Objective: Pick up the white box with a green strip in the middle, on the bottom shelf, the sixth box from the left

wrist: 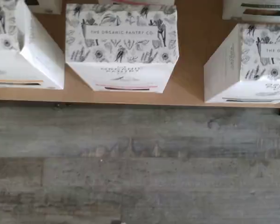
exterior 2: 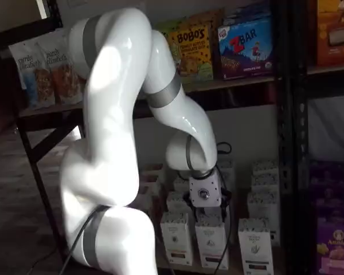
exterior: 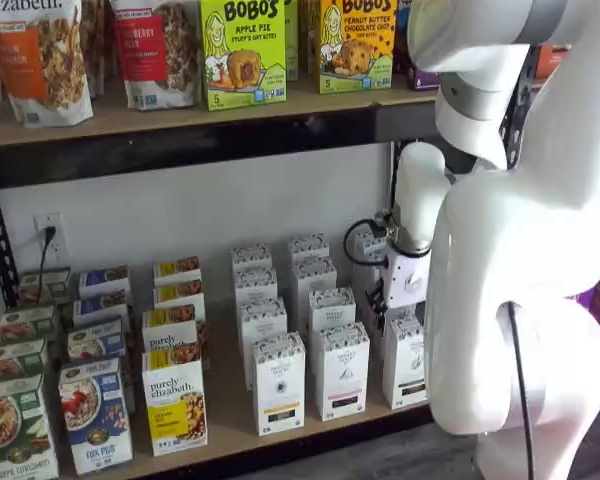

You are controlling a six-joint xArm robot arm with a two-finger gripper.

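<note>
While grey floor planks (wrist: pixel 140 163) lie nearest, the bottom shelf (wrist: pixel 191 95) begins just beyond them, with cartons along its front edge. The white box (wrist: pixel 254 60) with the greenish band stands at that edge, beside a pink-banded carton (wrist: pixel 121 46). In both shelf views it fronts the rightmost white row (exterior: pixel 405 360) (exterior 2: pixel 255 249). The gripper (exterior 2: pixel 208 209) hangs over the floor in front of these rows, fingers spread and empty.

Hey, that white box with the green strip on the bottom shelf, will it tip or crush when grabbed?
The white box looks like a stiff carton, so it probably holds shape. Tall and narrow, it may tip if nudged high. Its smooth faces could slip.
</note>
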